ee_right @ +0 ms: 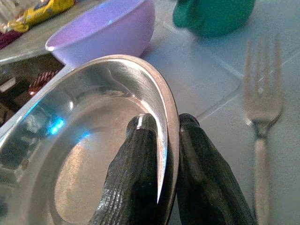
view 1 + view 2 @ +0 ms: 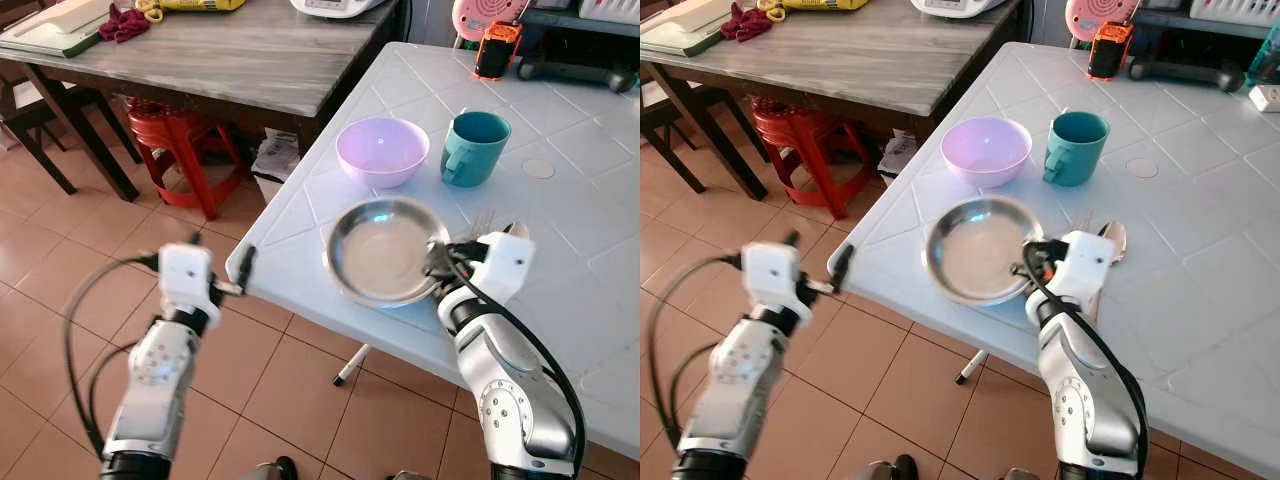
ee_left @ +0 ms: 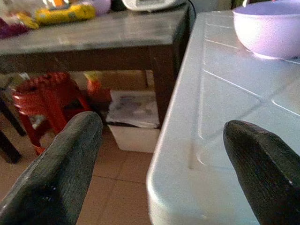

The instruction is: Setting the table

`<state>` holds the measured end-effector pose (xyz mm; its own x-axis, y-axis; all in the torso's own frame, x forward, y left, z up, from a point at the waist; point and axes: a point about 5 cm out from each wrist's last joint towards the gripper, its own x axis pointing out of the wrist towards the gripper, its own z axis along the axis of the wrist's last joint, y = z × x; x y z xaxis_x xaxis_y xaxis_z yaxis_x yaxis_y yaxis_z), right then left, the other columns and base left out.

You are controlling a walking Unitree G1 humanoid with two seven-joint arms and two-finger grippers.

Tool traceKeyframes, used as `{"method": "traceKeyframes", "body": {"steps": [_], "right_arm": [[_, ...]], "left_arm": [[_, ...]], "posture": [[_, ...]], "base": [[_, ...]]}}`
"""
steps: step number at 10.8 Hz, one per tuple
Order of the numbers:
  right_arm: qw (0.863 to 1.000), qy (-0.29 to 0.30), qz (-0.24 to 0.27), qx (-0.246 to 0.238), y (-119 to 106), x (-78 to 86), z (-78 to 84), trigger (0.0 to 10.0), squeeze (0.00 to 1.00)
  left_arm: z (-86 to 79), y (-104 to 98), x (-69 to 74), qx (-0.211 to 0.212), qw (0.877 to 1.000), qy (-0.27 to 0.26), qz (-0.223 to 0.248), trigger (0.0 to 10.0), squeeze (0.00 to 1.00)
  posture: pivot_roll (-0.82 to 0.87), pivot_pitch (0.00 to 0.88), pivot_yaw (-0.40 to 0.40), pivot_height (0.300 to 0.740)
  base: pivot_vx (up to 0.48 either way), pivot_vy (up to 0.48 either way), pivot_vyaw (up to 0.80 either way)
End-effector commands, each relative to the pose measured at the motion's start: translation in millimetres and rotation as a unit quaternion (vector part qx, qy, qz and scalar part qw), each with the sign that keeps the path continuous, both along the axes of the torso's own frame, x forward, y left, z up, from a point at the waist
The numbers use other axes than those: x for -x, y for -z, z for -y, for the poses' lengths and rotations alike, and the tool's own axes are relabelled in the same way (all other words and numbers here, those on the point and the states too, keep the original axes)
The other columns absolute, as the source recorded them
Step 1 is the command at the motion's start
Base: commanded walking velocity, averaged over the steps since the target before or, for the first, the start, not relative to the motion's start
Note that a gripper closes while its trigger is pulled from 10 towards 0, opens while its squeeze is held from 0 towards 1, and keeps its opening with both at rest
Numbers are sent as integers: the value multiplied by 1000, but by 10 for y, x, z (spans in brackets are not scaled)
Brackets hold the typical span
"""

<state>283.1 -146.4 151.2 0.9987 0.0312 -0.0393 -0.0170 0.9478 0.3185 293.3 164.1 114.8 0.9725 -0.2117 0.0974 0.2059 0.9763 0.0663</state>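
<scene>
White plastic table holds a steel plate whose rim the right gripper pinches between closed fingers; that thin-edged hold could slip, while the left gripper hovers spread and empty off the corner.

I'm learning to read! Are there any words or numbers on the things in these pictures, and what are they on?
No words or numbers can be read here.
The yellow packet on the wooden table has print, too blurred to read.
The orange and black device is too small to tell.
The purple bowl, teal mug and metal plate are plain.
</scene>
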Motion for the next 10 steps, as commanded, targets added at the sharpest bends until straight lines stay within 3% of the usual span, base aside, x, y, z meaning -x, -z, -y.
{"method": "traceKeyframes", "body": {"steps": [1,5,8,10], "right_arm": [[1000,14,5,3,-16,40,43,10000,0],[1000,14,20,14,-7,132,77,10000,0],[999,3,34,9,-59,103,9,10000,0],[999,-2,39,10,-86,88,-13,10000,0]], "left_arm": [[-51,41,17,1,1000,-10,-10,10000,0],[-44,48,-7,10,1000,-7,-16,10000,0],[-20,60,-17,5,1000,-3,-19,10000,0],[-15,58,-23,6,1000,-1,-18,10000,0]], "posture": [[-72,152,93,740],[-72,151,97,740],[-74,148,95,740],[-74,150,95,740]], "base": [[0,0,0],[0,0,0],[0,0,-606],[0,291,-537]]}}
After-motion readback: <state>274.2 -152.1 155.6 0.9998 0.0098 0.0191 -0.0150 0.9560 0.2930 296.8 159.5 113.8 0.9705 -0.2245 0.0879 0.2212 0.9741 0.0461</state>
